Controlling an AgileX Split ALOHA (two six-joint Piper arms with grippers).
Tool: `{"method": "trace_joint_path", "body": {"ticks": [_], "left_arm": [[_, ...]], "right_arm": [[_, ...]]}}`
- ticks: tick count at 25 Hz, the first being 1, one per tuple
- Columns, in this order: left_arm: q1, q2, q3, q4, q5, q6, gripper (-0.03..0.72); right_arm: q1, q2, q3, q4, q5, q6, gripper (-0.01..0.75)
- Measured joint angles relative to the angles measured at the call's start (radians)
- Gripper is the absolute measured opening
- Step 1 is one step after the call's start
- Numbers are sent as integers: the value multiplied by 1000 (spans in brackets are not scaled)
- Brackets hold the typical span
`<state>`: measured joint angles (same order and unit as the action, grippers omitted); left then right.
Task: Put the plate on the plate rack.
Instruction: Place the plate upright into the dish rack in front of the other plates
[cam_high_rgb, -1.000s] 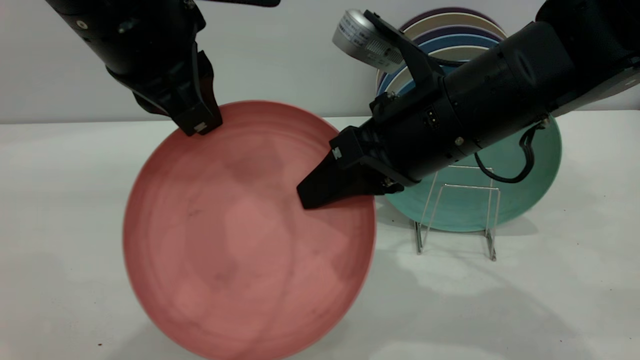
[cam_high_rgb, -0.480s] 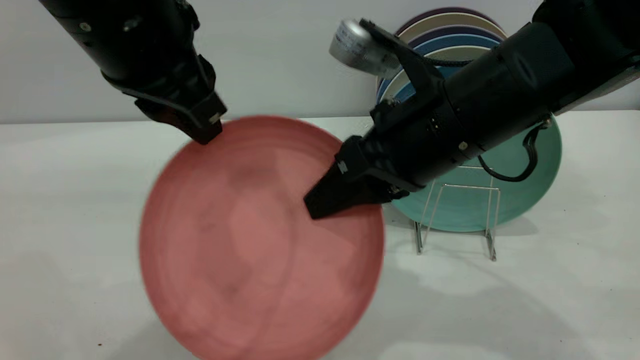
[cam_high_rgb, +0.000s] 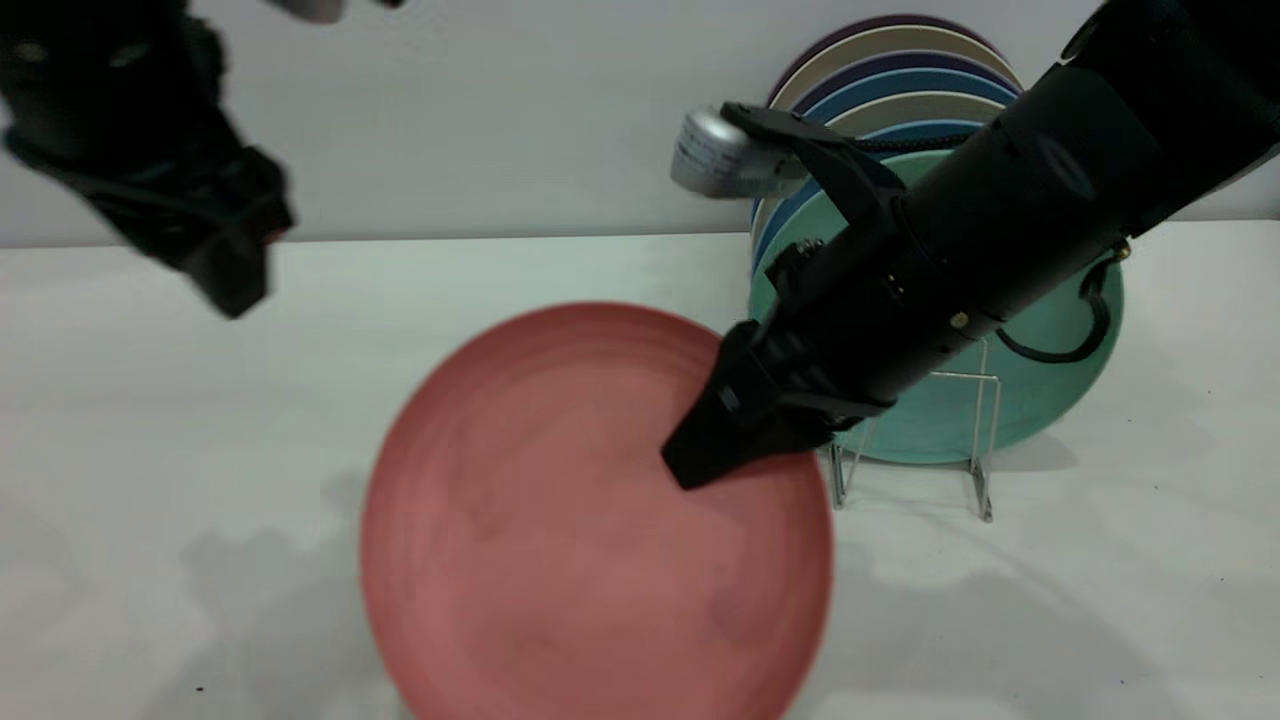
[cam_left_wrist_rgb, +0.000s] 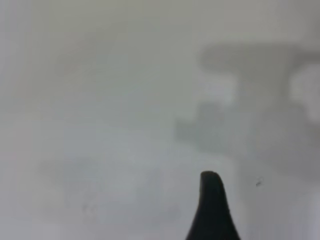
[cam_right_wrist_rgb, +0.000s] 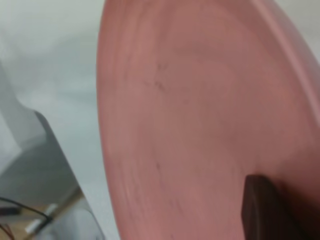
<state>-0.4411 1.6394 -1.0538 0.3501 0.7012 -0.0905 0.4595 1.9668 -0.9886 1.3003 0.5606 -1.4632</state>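
The salmon-pink plate (cam_high_rgb: 560, 540) hangs tilted in the front middle of the exterior view, its face toward the camera and its lower edge cut off by the frame. My right gripper (cam_high_rgb: 692, 468) is shut on the plate's upper right rim; in the right wrist view one dark finger (cam_right_wrist_rgb: 259, 207) lies on the plate (cam_right_wrist_rgb: 190, 115) face, and the other finger is hidden behind it. My left gripper (cam_high_rgb: 232, 285) is open and raised at the far left, well clear of the plate, with only bare table under it. The plate rack (cam_high_rgb: 985, 440) of silver wire stands just right of the plate.
A teal-green plate (cam_high_rgb: 1045, 390) leans upright in the rack, with several blue, beige and purple plates (cam_high_rgb: 900, 75) stacked behind it by the wall. The white table (cam_high_rgb: 150, 450) stretches left of the pink plate, and its right front (cam_high_rgb: 1100, 600) is bare too.
My left gripper let go of the plate's top rim and pulled away to the left. My right gripper carried the plate right and lower, toward the rack.
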Motion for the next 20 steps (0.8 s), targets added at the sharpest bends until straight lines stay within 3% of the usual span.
{"method": "trace_joint_path", "body": {"ticks": [5, 11, 20], "left_arm": [[55, 0, 0, 6, 4, -1, 509], [72, 0, 0, 6, -10, -4, 422], [72, 0, 0, 6, -32, -123, 349]], "right_arm": [[0, -68, 0, -147, -70, 84, 114], [0, -186, 0, -348, -89, 234, 114], [0, -356, 0, -840, -54, 594, 114]]}}
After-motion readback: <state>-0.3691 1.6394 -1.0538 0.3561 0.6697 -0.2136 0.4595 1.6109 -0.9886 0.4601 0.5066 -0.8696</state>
